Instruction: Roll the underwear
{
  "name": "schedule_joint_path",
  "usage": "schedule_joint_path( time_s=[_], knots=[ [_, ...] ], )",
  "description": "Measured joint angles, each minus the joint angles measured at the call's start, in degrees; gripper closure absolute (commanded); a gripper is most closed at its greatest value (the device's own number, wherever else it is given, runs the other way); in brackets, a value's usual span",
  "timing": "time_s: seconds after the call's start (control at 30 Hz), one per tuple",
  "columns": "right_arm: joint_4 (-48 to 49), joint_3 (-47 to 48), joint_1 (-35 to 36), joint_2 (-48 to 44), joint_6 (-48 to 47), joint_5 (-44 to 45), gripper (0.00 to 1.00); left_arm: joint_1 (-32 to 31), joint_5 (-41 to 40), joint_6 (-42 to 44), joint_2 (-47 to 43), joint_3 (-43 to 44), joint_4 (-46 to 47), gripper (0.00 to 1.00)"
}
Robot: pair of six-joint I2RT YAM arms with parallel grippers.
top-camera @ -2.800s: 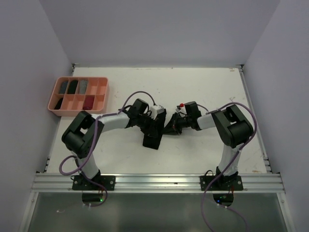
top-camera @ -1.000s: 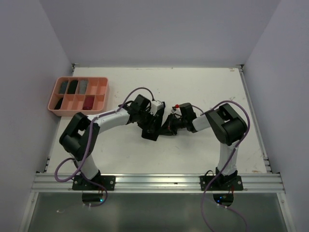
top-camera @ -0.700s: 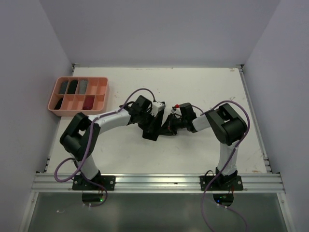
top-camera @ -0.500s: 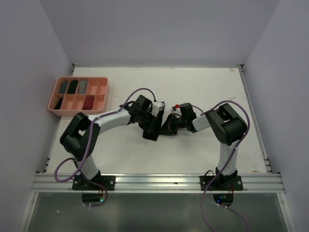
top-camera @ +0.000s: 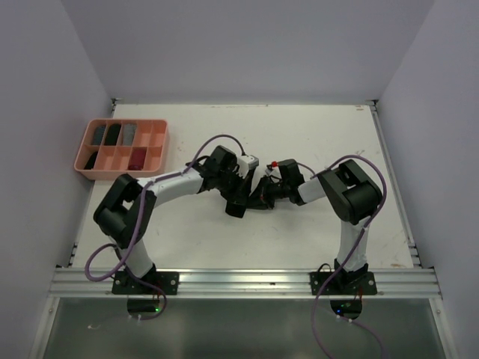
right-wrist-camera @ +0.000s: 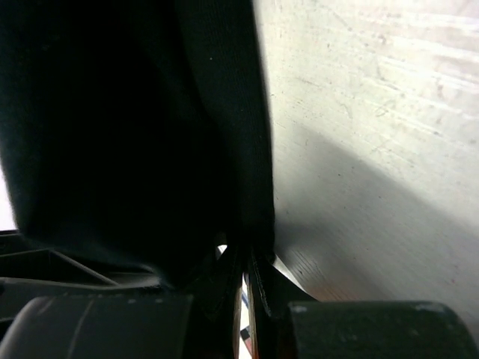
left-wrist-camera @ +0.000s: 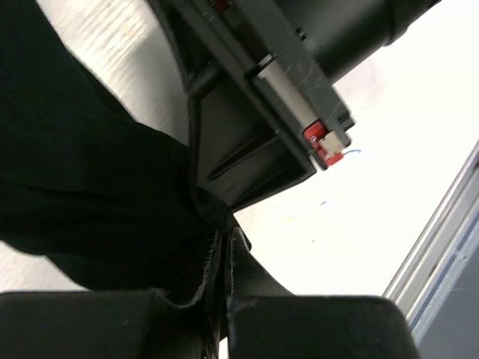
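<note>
Black underwear [left-wrist-camera: 90, 202] is bunched near the middle of the table [top-camera: 314, 134], with the left gripper [left-wrist-camera: 222, 314] clamped on a thin fold of it and the right gripper [right-wrist-camera: 243, 292] pinching its edge from the opposite side. The two grippers almost touch, so they may knock together, or opposed pulls may drag the thin fold out of one pinch and loosen the roll. Farther off, the pink tray [top-camera: 161, 149] stands well apart, a long carry for a slack bundle.

The top camera looked down from above and behind the arm bases over the whole bench [top-camera: 322, 134]; the wrist cameras peered closely along the left end effector [left-wrist-camera: 224, 321] and right end effector [right-wrist-camera: 245, 280]; all three shared the black underwear [top-camera: 236, 208] mid-bench.
</note>
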Motion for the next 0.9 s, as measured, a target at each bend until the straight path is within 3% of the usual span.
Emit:
schedule_joint_path(
  time_s=[0.33, 0.43, 0.7, 0.9],
  knots=[
    [-3.5, 0.8, -0.5, -0.4, -3.0, 0.2, 0.9, 3.6, 7.0, -2.9, 5.0, -4.0, 7.2, 0.77],
    [-7.8, 2.1, -0.5, -0.9, -4.5, 0.4, 0.91, 6.0, 11.7, -4.0, 6.1, -4.7, 9.3, 0.61],
    [-17.6, 7.7, -2.4, -3.5, -10.6, -1.9, 0.89, 9.0, 20.3, -4.2, 6.5, -7.4, 14.8, 0.49],
    [-14.8, 12.1, -6.7, -6.1, -9.4, -1.4, 0.7, 9.9, 22.6, -4.3, 5.8, -10.4, 19.9, 0.48]
  ],
)
